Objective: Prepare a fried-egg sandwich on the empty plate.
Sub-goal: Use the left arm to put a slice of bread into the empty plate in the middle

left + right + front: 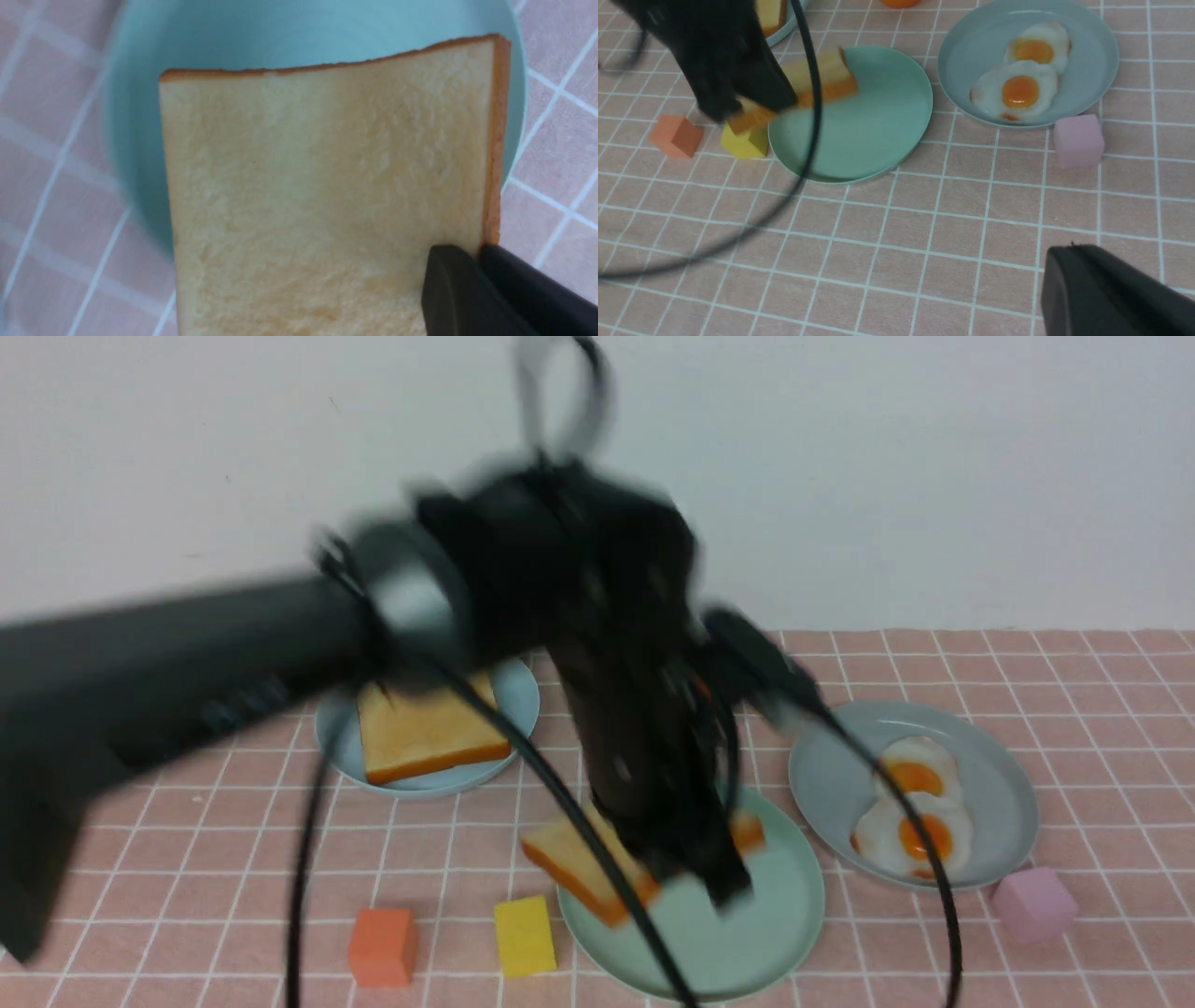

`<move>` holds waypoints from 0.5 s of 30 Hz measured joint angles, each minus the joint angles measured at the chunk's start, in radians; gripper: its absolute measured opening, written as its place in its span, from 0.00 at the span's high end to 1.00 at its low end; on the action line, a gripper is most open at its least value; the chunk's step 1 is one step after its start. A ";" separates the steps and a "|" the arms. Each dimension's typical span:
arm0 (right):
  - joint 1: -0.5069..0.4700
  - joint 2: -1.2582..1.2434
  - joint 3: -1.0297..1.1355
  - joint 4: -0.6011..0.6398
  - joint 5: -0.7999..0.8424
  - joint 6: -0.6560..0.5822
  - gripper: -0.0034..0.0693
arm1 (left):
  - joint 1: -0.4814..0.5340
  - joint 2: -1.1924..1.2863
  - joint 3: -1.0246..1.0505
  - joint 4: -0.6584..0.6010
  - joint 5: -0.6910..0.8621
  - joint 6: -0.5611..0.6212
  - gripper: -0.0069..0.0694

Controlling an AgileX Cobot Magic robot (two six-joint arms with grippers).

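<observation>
My left gripper (709,873) is shut on one edge of a golden toast slice (569,868), which hangs tilted just above the left part of the empty mint-green plate (766,933). In the left wrist view the fingers (467,289) pinch the toast (317,186) at its crust edge, over the plate (280,37). A second toast slice (425,733) lies on the pale blue plate (523,695). Two fried eggs (910,812) lie on the grey plate (1008,793). My right gripper (1069,252) is shut with nothing in it, above bare tablecloth nearer the robot than the plates.
An orange block (381,947) and a yellow block (524,936) stand left of the green plate. A pink block (1033,903) sits by the grey plate's front edge. The left arm's black cable (579,821) hangs across the plate area. A white wall bounds the far side.
</observation>
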 joint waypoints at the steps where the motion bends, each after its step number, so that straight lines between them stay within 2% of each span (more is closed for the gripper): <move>1: 0.000 -0.003 0.000 0.000 0.002 0.000 0.91 | -0.016 0.009 0.007 0.014 -0.020 0.001 0.85; 9: 0.000 -0.007 0.000 0.001 0.021 0.019 0.91 | -0.042 0.060 0.012 0.050 -0.141 0.046 0.85; 15: 0.000 -0.007 0.000 0.006 0.021 0.022 0.91 | -0.042 0.083 0.012 0.063 -0.174 0.086 0.85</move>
